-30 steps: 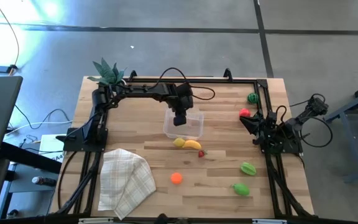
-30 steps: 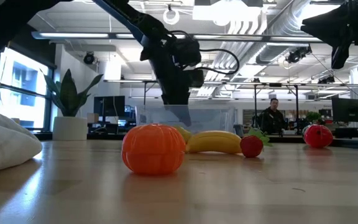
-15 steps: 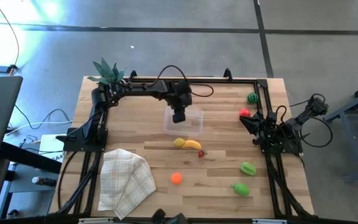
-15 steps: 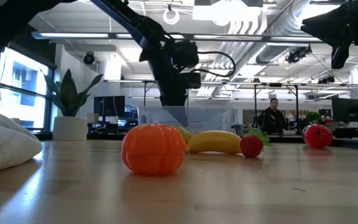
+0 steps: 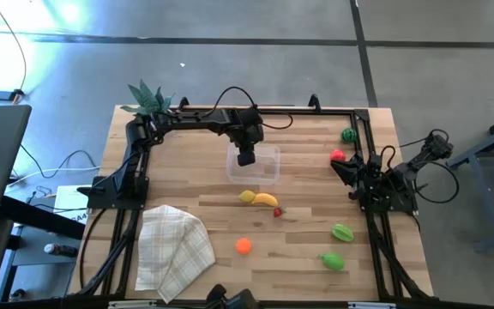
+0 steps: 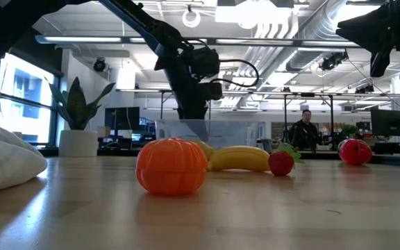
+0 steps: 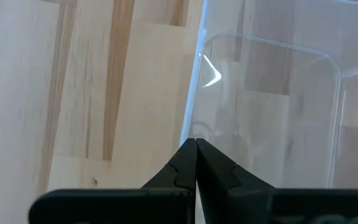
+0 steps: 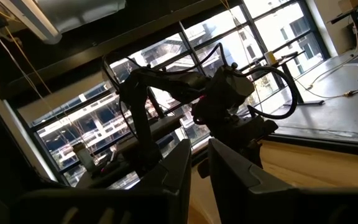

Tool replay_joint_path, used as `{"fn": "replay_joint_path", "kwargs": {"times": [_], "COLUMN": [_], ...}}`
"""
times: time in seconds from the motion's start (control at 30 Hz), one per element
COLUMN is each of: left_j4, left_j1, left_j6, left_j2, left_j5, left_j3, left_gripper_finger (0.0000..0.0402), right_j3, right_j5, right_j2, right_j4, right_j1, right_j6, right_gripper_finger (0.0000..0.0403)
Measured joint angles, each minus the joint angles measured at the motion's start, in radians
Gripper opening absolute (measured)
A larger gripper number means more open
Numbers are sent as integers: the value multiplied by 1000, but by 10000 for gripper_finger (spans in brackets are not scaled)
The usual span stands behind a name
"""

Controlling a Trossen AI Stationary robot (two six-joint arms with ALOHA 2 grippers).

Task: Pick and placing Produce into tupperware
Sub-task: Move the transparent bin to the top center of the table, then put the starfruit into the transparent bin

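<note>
Clear, round-cornered tupperware (image 5: 257, 165) wall is pushed from inside by left fingers (image 7: 196, 149); right fingers (image 8: 199, 163) rest slightly apart.

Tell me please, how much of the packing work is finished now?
Nothing is packed: the clear rectangular plastic container looks empty. The left gripper is shut just inside its rim. Left to pack: yellow banana, lemon, orange fruit, the red and green pieces. The right gripper waits slightly open at the table's right edge.
</note>
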Motion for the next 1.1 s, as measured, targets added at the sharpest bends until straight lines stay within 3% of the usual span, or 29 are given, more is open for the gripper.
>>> {"fn": "replay_joint_path", "kwargs": {"times": [0.2, 0.37, 0.6, 0.87, 1.1], "left_j4": [2, -41, -333, -618, -685], "left_j1": [-3, -25, -85, -161, -213], "left_j6": [3, 15, 137, 230, 217], "left_j2": [0, 0, 0, -94, -386], "left_j5": [44, 96, 66, -63, -203], "left_j3": [18, 110, 423, 796, 665], "left_gripper_finger": [1, 1, 1, 0, 0], "right_j3": [0, 0, 0, 0, 0], "right_j5": [0, 0, 0, 0, -6], "right_j2": [0, 0, 0, 0, -1], "right_j4": [-3, -3, -2, -1, 14], "right_j1": [0, 0, 0, 0, 0], "right_j6": [0, 0, 0, 0, -6], "right_gripper_finger": [45, 45, 45, 45, 45]}}
